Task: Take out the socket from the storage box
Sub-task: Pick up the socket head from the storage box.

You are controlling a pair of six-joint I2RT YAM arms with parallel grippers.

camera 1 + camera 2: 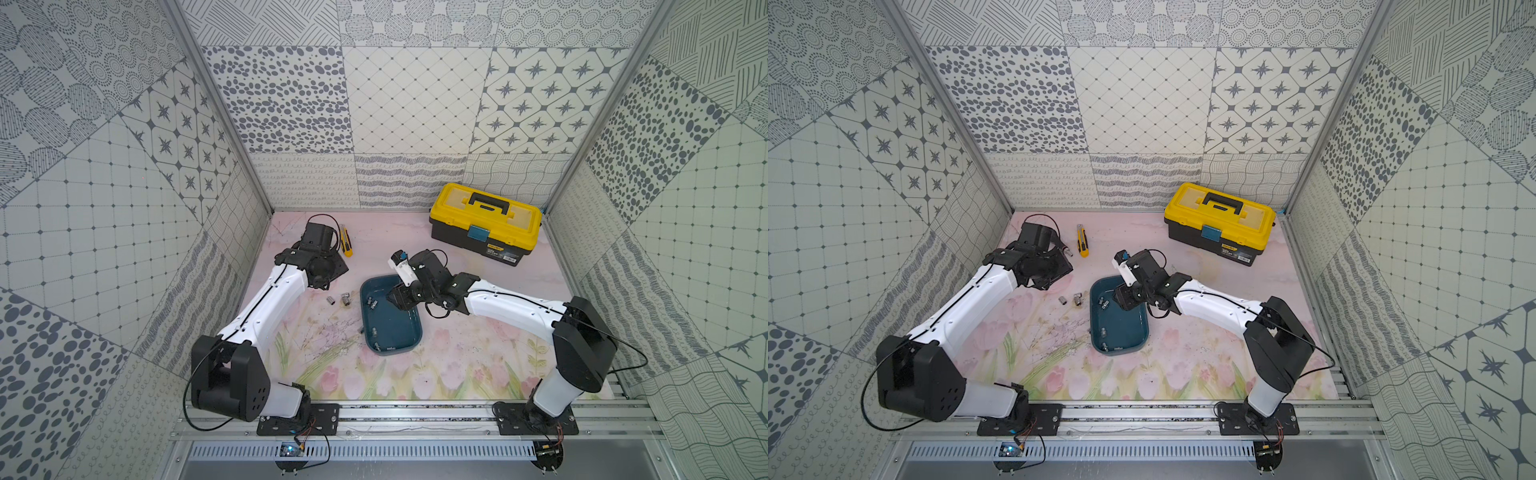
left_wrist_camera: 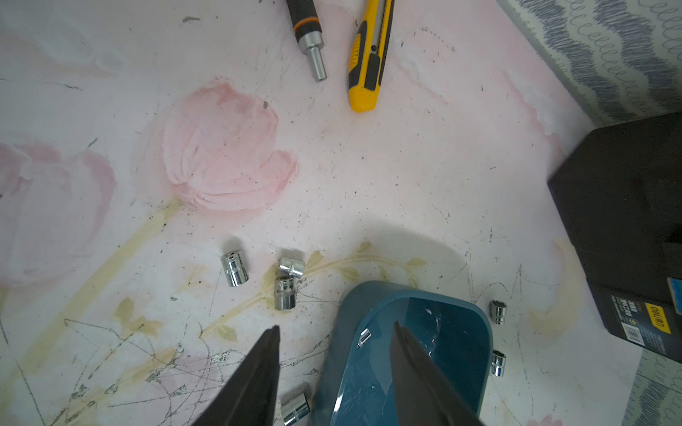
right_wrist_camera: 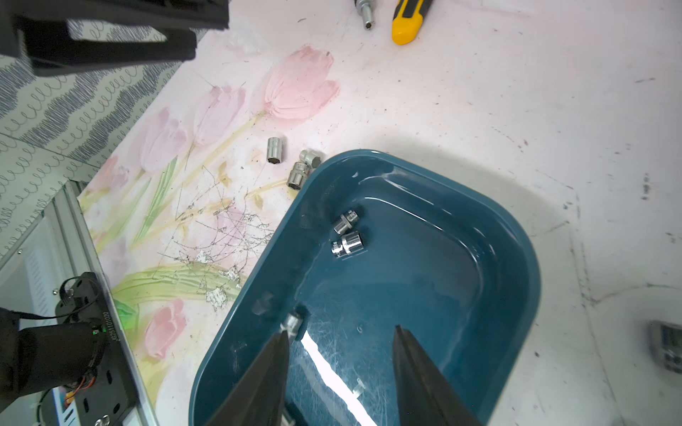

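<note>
The teal storage box (image 1: 392, 332) lies mid-table. In the right wrist view two chrome sockets (image 3: 347, 245) lie side by side near its far wall (image 3: 516, 258), and another socket (image 3: 293, 324) sits beside one fingertip. My right gripper (image 3: 340, 330) hangs open over the box floor with nothing between its fingers. My left gripper (image 2: 336, 326) is open too, above the box's rim (image 2: 372, 291) and holding nothing. Three loose sockets (image 1: 345, 299) lie on the mat just left of the box.
A yellow-lidded black toolbox (image 1: 484, 222) stands at the back right. A yellow utility knife (image 1: 345, 240) and a screwdriver handle (image 2: 308, 33) lie at the back left. Further sockets (image 2: 498, 311) rest on the mat beside the box.
</note>
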